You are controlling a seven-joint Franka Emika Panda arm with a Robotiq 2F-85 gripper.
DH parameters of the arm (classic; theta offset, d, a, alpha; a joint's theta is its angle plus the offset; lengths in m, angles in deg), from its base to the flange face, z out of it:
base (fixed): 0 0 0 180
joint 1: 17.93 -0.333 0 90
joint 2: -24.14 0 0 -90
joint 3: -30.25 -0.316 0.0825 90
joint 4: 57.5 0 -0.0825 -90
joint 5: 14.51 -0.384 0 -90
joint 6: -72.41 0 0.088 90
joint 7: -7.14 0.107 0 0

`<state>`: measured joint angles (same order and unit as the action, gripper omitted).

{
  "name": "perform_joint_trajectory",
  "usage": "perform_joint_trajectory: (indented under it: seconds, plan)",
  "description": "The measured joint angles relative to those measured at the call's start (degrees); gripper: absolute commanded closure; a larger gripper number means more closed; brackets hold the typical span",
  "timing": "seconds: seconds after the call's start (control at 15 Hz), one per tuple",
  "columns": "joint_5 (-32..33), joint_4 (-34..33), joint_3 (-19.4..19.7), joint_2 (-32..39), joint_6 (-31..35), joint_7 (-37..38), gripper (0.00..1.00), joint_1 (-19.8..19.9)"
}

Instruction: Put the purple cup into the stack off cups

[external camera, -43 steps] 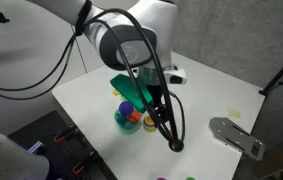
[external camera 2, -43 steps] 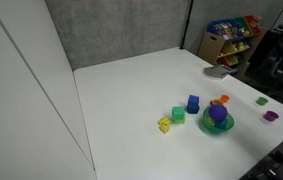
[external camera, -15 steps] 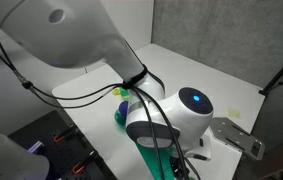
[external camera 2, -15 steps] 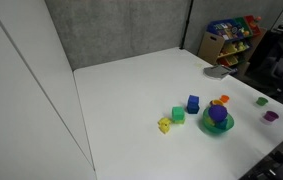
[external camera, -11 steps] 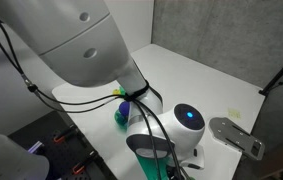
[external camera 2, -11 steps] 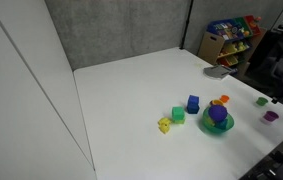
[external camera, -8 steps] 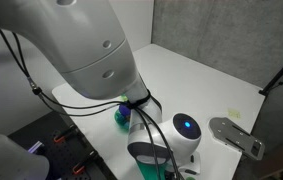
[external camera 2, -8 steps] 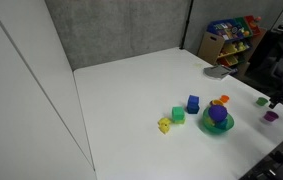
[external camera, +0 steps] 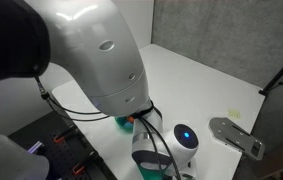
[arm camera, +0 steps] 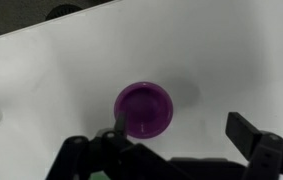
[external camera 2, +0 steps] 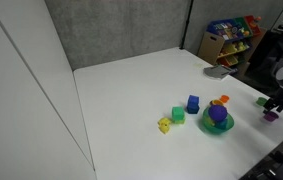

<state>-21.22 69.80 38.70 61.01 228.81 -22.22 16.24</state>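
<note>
The purple cup [arm camera: 144,109] stands upright on the white table, seen from above in the wrist view. My gripper [arm camera: 181,135] is open above it; one finger lies at the cup's rim and the other is well off to the side. In an exterior view the purple cup [external camera 2: 271,116] is near the table's right edge, under the gripper [external camera 2: 279,102]. The green bowl holds toys with a purple ball on top and stands apart from the cup. In an exterior view only a teal bit of the bowl [external camera: 126,122] shows behind the arm.
Blue [external camera 2: 193,103], green [external camera 2: 178,115] and yellow [external camera 2: 165,125] cubes lie beside the bowl. A small green cup [external camera 2: 262,100] sits near the purple one. A grey metal plate [external camera: 236,136] lies at the table's edge. A shelf of toys [external camera 2: 229,38] stands behind.
The arm has swung over the table's edge and now hides most of the bowl in one exterior view. In the other, the gripper has come in above the purple cup.
</note>
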Motion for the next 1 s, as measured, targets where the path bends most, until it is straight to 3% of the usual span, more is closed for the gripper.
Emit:
perform_joint_trajectory:
  seconds: [0.2, 0.27, 0.33, 0.87, 1.0]
  plan:
    - [0.73, -0.83, -0.75, 1.74, 0.22, 0.0, 0.0, 0.5]
    - [0.9, -1.01, -0.95, 2.26, 0.49, 0.0, 0.25, 0.56]
    - [1.13, -1.13, -1.09, 2.69, 0.86, 0.0, 0.26, 0.56]
    - [3.47, -1.29, -1.79, 4.01, 3.18, 0.01, 0.91, 0.57]
    - [3.94, -1.3, -1.84, 3.99, 3.31, 0.03, 0.98, 0.57]
